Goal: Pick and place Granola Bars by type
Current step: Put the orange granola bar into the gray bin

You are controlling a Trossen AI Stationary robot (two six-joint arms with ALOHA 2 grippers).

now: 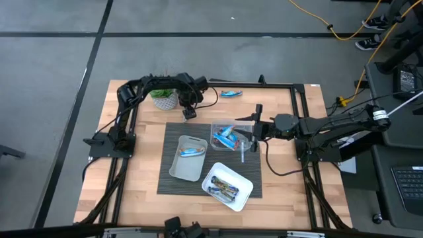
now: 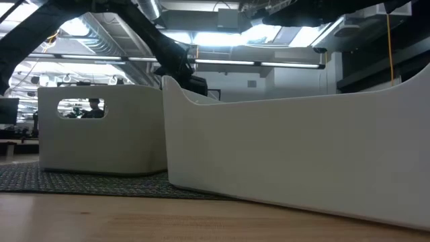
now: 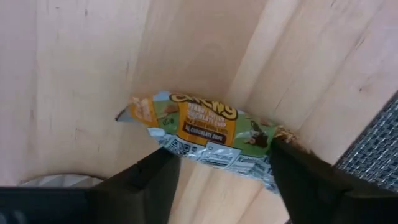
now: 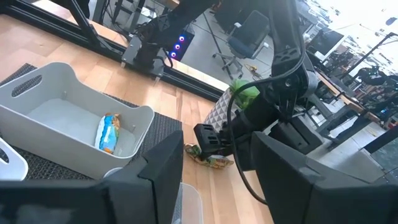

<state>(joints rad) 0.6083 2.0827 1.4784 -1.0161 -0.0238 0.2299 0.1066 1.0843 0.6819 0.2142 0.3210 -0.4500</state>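
- The left gripper is down on the wooden table, its fingers spread wide on either side of a green-and-orange granola bar lying flat, just off the mat's far left corner.
- The bar looks light, crinkly and slippery; gripping across its middle seems safest.
- The right gripper hovers open over the clear tray.

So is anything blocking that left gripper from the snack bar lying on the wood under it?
Nothing visible. The left gripper is open, its fingers straddling the orange-and-green granola bar on bare wood beside the dark mat. The right gripper waits over the clear tray.
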